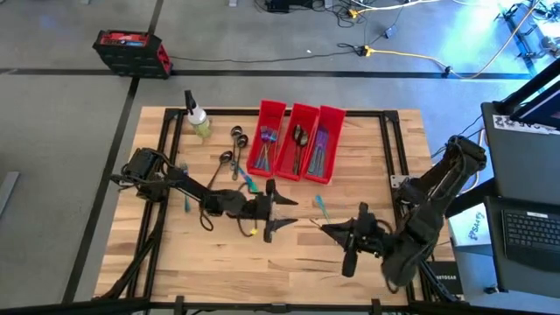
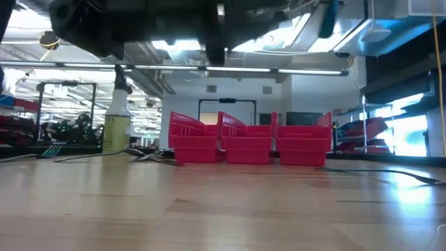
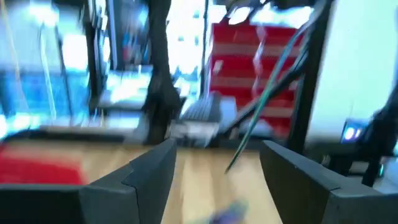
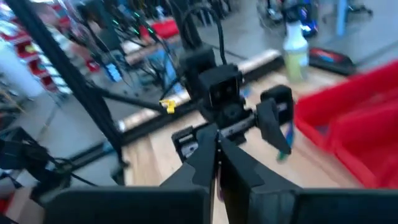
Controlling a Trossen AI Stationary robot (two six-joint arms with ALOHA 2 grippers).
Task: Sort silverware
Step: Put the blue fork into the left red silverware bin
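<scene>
Sorting looks partly done: some silverware (image 1: 297, 147) already lies in the red bins (image 1: 296, 142); loose pieces (image 1: 233, 150) wait just left of the bins; left gripper (image 1: 282, 213) hovers below them, fingers apart; right gripper (image 1: 333, 231) is closed, holding a thin utensil.

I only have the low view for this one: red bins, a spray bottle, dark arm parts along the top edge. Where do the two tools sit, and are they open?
Observer: From above, the left tool hangs over the middle of the table, on the near side of the red bins, with its jaws open.
Operator: Is it holding anything?
Observer: No. The left wrist view shows a thin teal utensil and a purple blur beyond its fingers.
Operator: And the right one?
Observer: The right tool is shut, beside a loose teal piece lying on the wood.
</scene>
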